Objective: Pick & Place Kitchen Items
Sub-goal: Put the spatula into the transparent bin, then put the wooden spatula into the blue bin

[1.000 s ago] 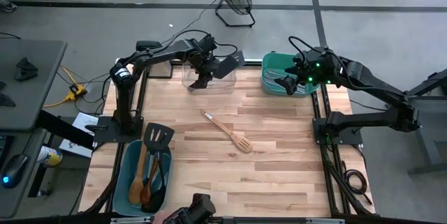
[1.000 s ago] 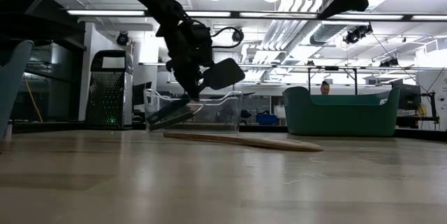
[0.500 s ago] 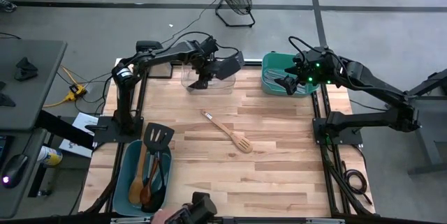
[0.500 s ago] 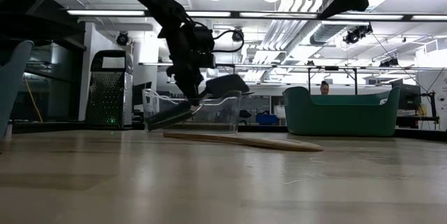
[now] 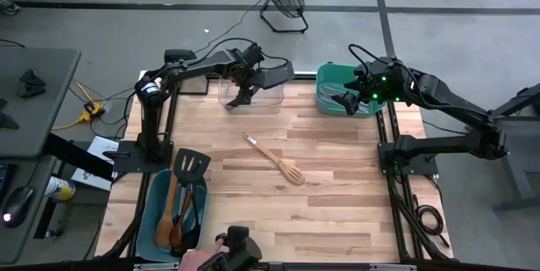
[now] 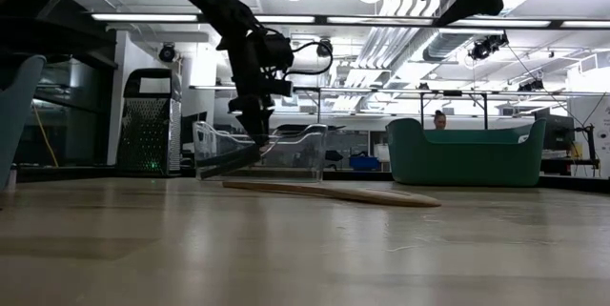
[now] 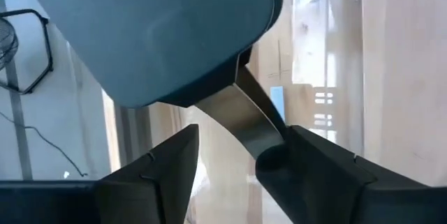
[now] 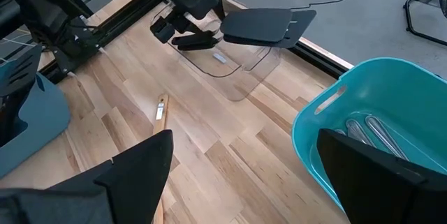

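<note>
Pale wood planks make up the table (image 5: pixel 337 178), which carries a blue tub (image 5: pixel 159 220) of wooden and black utensils at the near left corner, a green tub (image 5: pixel 331 75) at the far right and a clear bin (image 5: pixel 253 102) at the far middle. A wooden slotted spatula (image 5: pixel 275 160) lies loose near the centre, well apart from both arms. The item in hand is a black turner (image 5: pixel 274 75). Its broad blade is held roughly level over the bin's far right side, and its handle slants down into the bin. It looks light and stiff, probably hard plastic with a smooth and rather slippery handle. The wide blade should make it top-heavy, so a hold far down the handle would let it swing. The thin neck just behind the blade, or the handle close to it, seems the surest place to pinch. The left gripper (image 7: pixel 227 147) sits over the bin with the turner's neck running down between its jaws. They stand apart, not clamped, and the neck seems to lean on only one of the fingers (image 7: pixel 314 175), so the turner looks loose rather than held. The right gripper (image 8: pixel 242 140) waits spread wide and empty above the green tub.
</note>
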